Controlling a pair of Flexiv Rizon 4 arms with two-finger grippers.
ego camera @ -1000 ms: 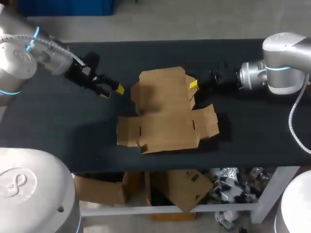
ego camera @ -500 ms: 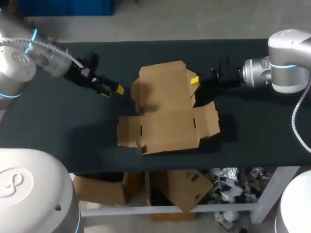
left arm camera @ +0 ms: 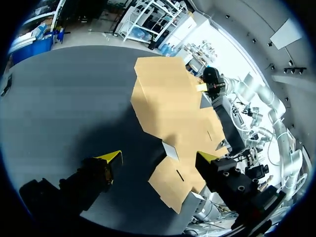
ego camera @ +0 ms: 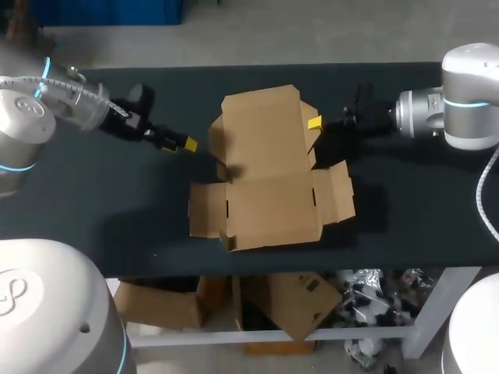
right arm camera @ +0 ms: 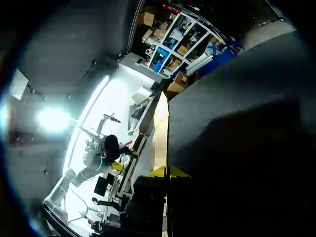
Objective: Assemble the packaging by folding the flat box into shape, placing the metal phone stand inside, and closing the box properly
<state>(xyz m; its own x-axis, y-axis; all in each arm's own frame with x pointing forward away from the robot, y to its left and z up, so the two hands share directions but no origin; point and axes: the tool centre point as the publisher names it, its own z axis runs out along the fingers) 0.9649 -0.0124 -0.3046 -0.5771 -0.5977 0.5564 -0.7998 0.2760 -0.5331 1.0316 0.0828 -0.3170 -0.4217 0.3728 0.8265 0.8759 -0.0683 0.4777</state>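
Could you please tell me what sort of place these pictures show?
Probably a robot packing workbench: a dark table, an unfolded cardboard box on it, and the yellow-tipped left gripper and right gripper either side.

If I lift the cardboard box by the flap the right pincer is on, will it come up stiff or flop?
Probably floppy: the cardboard box is a thin unfolded sheet, and its rear panel tilts up at a crease while the front lies flat. Likely light, so it may slide on the table. The right pincer pinches one edge only; expect hinging.
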